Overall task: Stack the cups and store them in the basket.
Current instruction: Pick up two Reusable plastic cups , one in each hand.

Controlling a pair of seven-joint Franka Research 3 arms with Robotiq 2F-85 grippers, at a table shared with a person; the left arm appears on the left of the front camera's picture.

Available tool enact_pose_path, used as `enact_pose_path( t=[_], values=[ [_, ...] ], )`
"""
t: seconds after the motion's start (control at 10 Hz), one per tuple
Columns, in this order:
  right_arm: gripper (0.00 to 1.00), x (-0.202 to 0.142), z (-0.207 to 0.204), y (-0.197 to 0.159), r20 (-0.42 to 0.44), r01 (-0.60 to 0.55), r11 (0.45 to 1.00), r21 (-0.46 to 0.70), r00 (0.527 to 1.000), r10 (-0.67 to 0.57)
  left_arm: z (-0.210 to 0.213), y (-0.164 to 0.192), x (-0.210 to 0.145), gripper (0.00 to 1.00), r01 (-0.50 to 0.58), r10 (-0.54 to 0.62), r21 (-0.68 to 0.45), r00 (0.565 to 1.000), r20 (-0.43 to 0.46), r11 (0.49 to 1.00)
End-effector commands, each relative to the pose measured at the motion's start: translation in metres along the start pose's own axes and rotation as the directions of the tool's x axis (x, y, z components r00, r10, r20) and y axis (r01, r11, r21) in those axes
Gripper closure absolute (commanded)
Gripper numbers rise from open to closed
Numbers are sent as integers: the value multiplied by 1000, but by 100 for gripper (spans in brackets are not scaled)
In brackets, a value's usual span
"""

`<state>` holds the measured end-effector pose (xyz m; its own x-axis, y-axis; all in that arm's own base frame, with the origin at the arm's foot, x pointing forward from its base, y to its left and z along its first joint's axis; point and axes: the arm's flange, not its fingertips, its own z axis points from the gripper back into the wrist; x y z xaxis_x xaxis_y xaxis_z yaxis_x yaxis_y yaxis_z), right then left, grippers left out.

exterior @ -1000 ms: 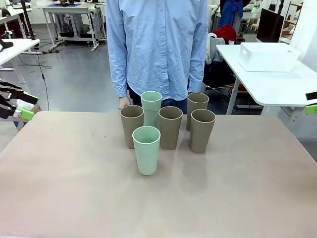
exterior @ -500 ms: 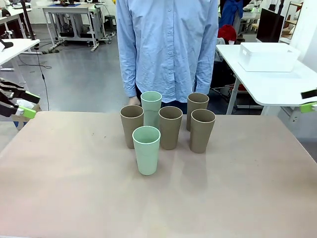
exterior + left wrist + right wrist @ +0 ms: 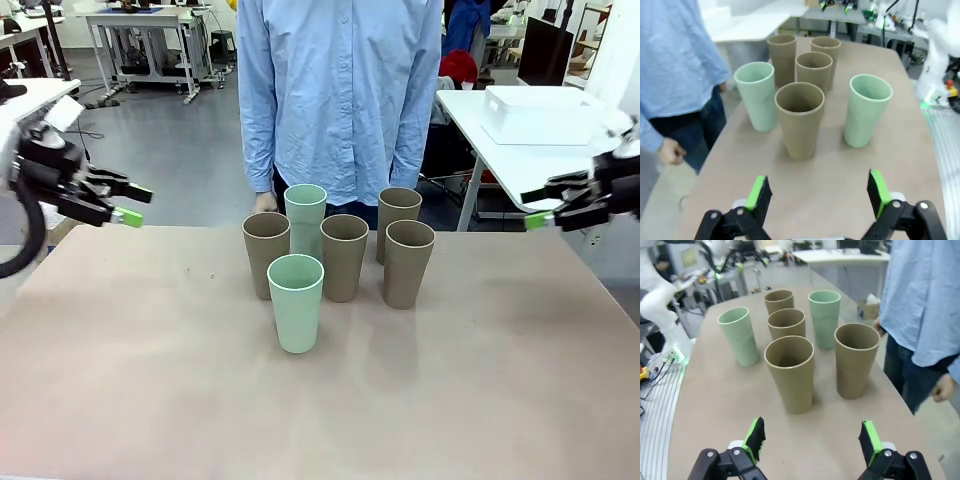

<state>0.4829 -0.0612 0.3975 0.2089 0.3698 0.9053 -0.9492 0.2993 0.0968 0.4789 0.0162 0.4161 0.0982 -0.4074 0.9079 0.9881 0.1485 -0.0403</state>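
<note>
The brown cups (image 3: 343,257) look matt and smooth, with no shine on them at all, a bit like dry clay. The green cups (image 3: 296,302) have the same dull, smooth skin. The table (image 3: 130,380) top is smooth and pinkish with a soft sheen, and faint blurry shadows of the cups show in it. The person's shirt (image 3: 340,90) is thin blue cloth with little folds and wrinkles. The basket (image 3: 540,118) on the white desk (image 3: 560,175) looks like hard, smooth white plastic. The left gripper (image 3: 817,182) and right gripper (image 3: 811,426) are black and hard-looking, and their pads (image 3: 758,192) are bright green and matt. The grey floor (image 3: 170,150) is smooth — a bit shiny.
</note>
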Motion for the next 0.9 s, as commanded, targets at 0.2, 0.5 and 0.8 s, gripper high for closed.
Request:
enact_pose_path(
  t=[0.2,0.5,0.8],
  values=[
    [0,-51,-52,-34,41,-1,979,206,999,-8,-63,45,-52,0,15,3,-106,986,169,994],
    [0,-56,-51,-26,41,6,986,167,999,-13,-74,39,-59,0,-2,16,-91,989,150,996],
    [0,-62,-55,-30,50,18,982,188,998,-27,-72,46,-63,0,-10,26,-100,985,169,995]
  ],
)
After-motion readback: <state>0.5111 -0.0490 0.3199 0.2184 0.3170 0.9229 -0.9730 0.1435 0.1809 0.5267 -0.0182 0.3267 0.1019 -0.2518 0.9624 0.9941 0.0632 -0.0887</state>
